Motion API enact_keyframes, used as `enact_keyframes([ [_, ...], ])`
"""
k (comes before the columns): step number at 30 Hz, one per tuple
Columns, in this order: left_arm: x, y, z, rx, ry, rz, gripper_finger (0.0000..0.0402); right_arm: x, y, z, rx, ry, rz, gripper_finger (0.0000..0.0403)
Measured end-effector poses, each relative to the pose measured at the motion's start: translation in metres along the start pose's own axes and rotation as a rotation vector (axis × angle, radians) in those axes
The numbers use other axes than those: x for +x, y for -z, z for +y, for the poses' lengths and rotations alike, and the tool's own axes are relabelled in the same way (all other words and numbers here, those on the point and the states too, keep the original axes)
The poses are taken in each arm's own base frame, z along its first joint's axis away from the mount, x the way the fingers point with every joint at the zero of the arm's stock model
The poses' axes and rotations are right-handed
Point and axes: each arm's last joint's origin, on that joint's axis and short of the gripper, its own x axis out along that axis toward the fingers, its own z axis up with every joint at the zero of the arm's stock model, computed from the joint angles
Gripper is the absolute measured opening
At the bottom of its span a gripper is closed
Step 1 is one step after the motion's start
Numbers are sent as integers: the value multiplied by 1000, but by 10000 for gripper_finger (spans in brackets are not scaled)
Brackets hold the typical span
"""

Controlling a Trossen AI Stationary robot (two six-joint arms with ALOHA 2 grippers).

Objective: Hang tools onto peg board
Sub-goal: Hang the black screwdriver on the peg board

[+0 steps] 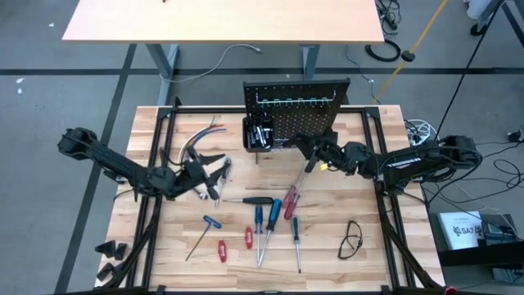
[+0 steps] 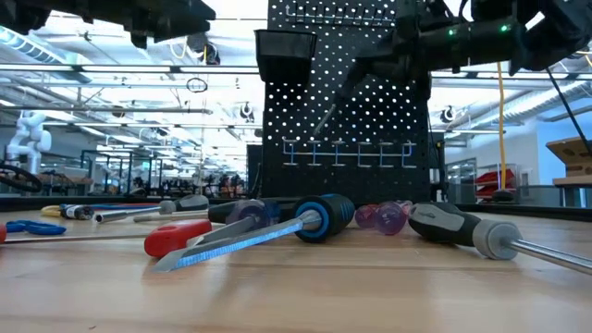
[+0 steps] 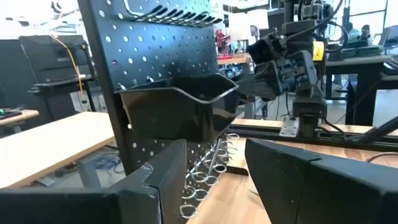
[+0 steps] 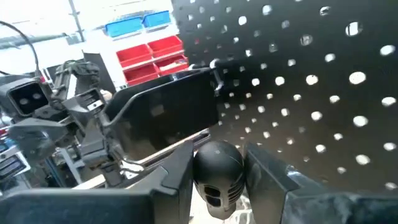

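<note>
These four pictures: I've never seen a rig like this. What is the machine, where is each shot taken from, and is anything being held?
Two dark robot arms work at a wooden table. One picture looks straight down from above, one looks level across the tabletop, and two come from cameras on the arms' wrists. At the table's far edge stands a black peg board with hooks and a small black bin. Loose screwdrivers and a pair of glasses lie on the wood. The right hand, close in front of the board, grips a screwdriver; its rounded black handle sits between the fingers in the right wrist picture. The left hand is open, holding nothing, near a bundle of coloured wires.
</note>
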Motion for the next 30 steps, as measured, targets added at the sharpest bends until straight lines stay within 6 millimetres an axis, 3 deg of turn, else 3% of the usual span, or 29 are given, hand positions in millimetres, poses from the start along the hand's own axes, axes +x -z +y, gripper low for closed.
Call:
enact_keyframes([
  [8,2,8,-4,41,12,42,173,5,0,-4,17,-26,14,104],
  [18,4,14,-6,43,15,70,173,37,-3,11,-49,-23,28,104],
  [30,0,23,-9,28,39,148,173,48,-12,16,-105,0,71,104],
])
